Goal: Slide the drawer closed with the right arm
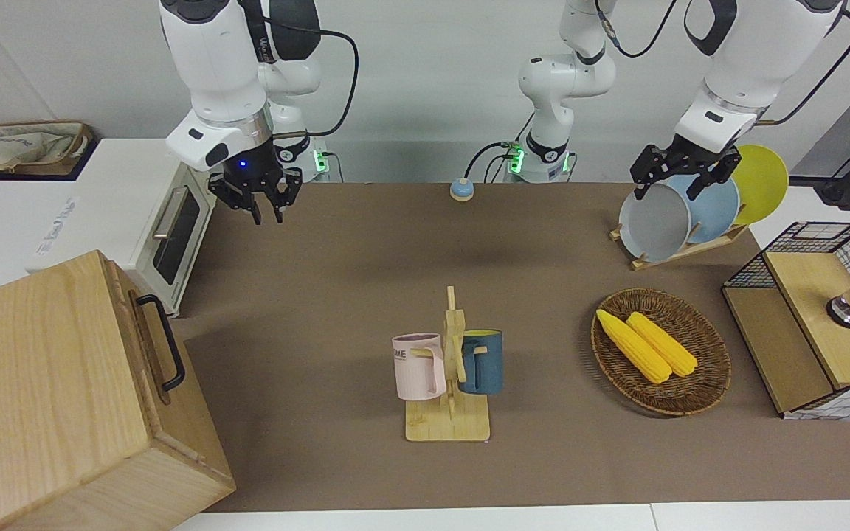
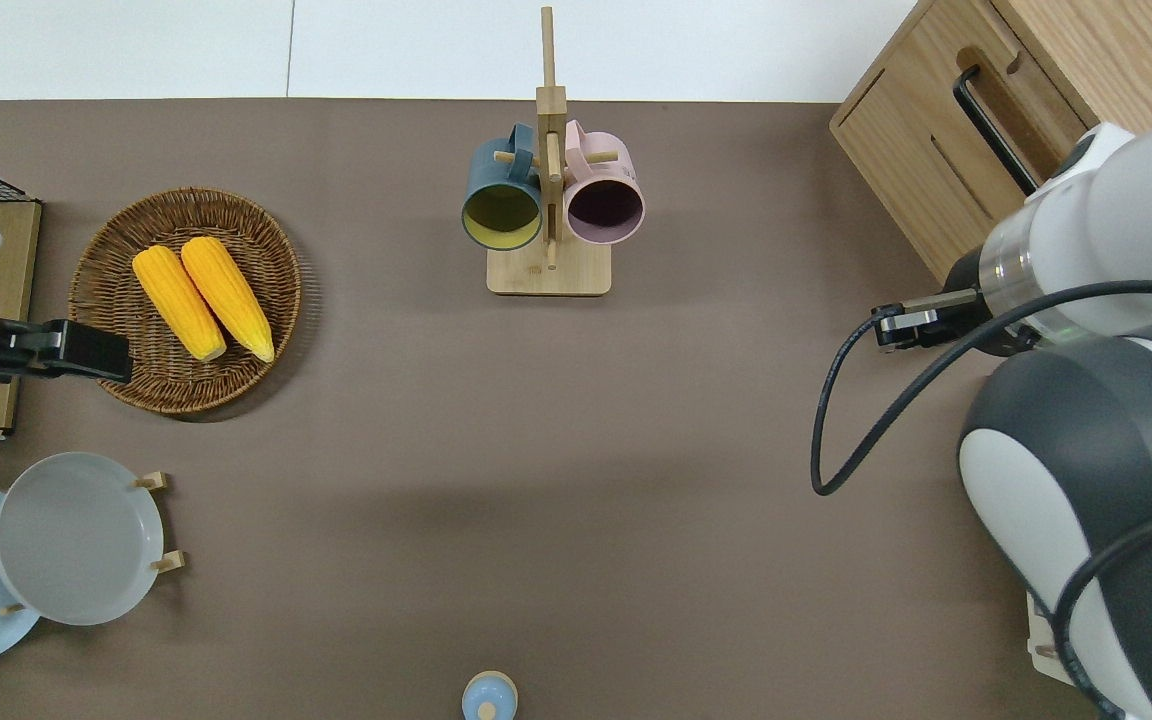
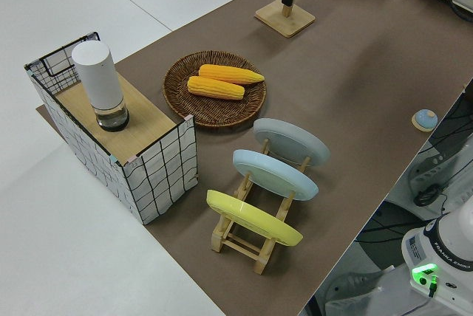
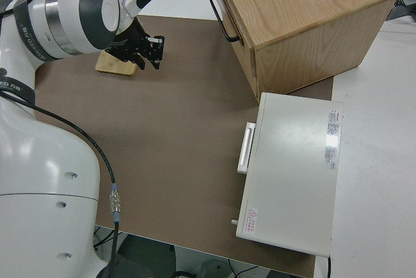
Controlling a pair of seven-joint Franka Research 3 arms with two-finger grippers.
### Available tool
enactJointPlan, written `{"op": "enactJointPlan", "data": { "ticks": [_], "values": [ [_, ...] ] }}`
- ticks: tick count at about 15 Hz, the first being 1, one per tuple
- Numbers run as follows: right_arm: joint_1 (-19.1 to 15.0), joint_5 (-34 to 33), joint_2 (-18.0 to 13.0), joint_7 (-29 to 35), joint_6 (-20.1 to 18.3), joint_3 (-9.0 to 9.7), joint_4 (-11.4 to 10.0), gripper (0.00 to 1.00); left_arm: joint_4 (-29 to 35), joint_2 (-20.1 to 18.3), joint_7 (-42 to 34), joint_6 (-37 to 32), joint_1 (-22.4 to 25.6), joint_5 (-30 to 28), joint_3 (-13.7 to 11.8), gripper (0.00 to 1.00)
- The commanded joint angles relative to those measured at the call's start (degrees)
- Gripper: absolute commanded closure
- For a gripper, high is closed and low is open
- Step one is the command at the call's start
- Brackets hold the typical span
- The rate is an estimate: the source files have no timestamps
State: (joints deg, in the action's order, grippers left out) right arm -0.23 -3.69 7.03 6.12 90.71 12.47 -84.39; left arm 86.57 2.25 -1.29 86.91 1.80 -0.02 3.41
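With its fingers spread and holding nothing, the right end effector (image 1: 265, 209) at upper left of the front view should drop toward the drawer (image 1: 150, 345) at lower left, pressing squarely beside the handle (image 1: 164, 342) until flush.

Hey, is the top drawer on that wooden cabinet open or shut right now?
Slightly open. The drawer front with its black handle stands a little proud of the cabinet face. The right gripper is not touching it.
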Motion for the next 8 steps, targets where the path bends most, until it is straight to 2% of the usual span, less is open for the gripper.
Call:
{"op": "enactJointPlan", "data": {
  "ticks": [1, 4, 6, 8],
  "values": [
    [-0.8, 1.0, -0.4, -1.6, -0.4, 0.45, -0.8, 0.017, -1.5, 0.7, -0.6, -1.1, 0.2, 1.0, 0.4, 0.01],
    [-1.4, 1.1, -0.3, -1.3, -0.4, 0.36, -0.7, 0.017, -1.5, 0.7, -0.6, -1.1, 0.2, 1.0, 0.4, 0.01],
    [-2.0, 1.0, -0.3, 0.9, -0.4, 0.27, 0.6, 0.017, -1.5, 0.7, -0.6, -1.1, 0.2, 1.0, 0.4, 0.01],
    [-2.1, 1.1, -0.1, 2.1, -0.4, 0.01, 1.0, 0.017, -1.5, 0.7, -0.6, -1.1, 0.2, 1.0, 0.4, 0.01]
  ]
}}
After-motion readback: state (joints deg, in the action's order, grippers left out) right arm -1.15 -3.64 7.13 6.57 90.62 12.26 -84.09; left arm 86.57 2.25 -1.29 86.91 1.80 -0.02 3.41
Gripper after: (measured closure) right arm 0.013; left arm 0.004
